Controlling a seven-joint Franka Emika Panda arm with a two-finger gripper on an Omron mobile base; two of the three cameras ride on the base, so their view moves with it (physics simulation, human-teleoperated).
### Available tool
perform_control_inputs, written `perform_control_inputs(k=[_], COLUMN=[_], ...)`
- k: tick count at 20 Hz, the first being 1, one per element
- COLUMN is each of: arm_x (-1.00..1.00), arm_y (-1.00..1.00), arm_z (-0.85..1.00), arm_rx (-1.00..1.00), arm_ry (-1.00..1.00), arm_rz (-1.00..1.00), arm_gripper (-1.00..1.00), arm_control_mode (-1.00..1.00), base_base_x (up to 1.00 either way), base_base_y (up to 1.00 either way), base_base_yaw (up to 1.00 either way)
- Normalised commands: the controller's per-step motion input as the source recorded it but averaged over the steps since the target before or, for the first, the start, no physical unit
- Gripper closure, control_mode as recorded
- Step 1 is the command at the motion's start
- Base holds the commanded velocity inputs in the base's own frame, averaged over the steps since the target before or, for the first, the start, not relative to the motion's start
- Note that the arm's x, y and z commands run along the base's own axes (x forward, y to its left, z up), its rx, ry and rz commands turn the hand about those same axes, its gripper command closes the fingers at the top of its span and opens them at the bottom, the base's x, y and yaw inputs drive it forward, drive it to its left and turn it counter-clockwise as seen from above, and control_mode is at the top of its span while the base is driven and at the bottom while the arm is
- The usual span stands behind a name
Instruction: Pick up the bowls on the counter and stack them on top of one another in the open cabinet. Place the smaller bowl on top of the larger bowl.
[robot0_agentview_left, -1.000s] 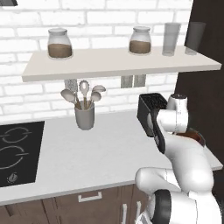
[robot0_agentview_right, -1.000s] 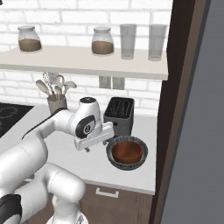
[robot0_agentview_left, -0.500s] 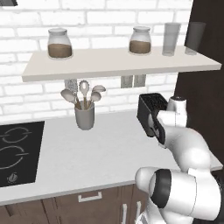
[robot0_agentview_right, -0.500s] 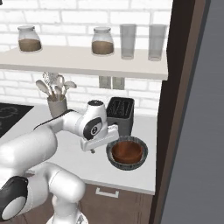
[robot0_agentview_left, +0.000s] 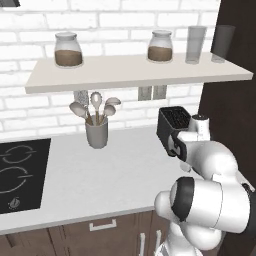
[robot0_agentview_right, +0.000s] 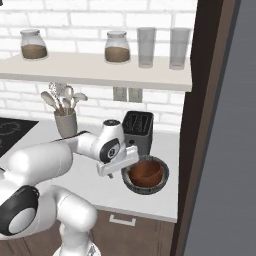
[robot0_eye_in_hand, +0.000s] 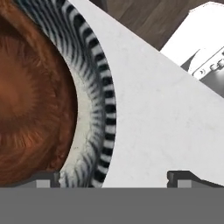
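Observation:
The smaller bowl (robot0_agentview_right: 146, 172), glossy reddish-brown, sits nested inside the larger bowl (robot0_agentview_right: 150, 188), dark and ribbed, on the counter (robot0_agentview_right: 167, 150) near its right front corner. My gripper (robot0_agentview_right: 124, 173) is low at the bowls' left rim. In the hand view the gripper (robot0_eye_in_hand: 113, 179) is open. The larger bowl's striped rim (robot0_eye_in_hand: 99, 109) runs between the fingertips. One tip is on the smaller bowl's (robot0_eye_in_hand: 30, 100) side, the other over bare counter (robot0_eye_in_hand: 153, 122). The open cabinet (robot0_agentview_right: 90, 67) is the pale shelf above.
A black toaster (robot0_agentview_right: 137, 130) stands just behind the bowls. A utensil cup (robot0_agentview_left: 96, 134) is further left, and the hob (robot0_agentview_left: 20, 175) at the far left. Two jars (robot0_agentview_left: 161, 46) and two glasses (robot0_agentview_left: 195, 44) stand on the shelf. A tall dark cabinet (robot0_agentview_right: 202, 125) walls the right side.
My hand has moved right and slightly down, closing in on the left rim of the nested bowls. The bowls have not moved.

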Motion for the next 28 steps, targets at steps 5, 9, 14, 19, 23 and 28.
perform_control_inputs(k=[5, 9, 14, 19, 23, 28], arm_x=[0.13, 0.02, -0.03, -0.28, -0.03, 0.01], arm_y=[0.0, 0.0, -0.01, 0.1, 0.08, 0.28], arm_z=[-0.26, -0.26, -0.26, 0.1, 0.04, -0.06], arm_rx=[-0.04, -0.03, -0.05, 0.0, 0.0, -0.04], arm_ry=[0.0, 0.0, -0.01, -0.24, -0.13, 0.0], arm_rz=[-0.13, -0.11, -0.12, 0.0, 0.0, 0.0], arm_gripper=[-1.0, -1.0, -1.0, -1.0, -1.0, -1.0], arm_control_mode=[-1.0, -1.0, -1.0, -1.0, -1.0, -1.0], base_base_x=[0.0, 0.0, 0.0, 0.0, 0.0, 0.0], base_base_y=[0.0, 0.0, 0.0, 0.0, 0.0, 0.0], base_base_yaw=[0.0, 0.0, 0.0, 0.0, 0.0, 0.0])
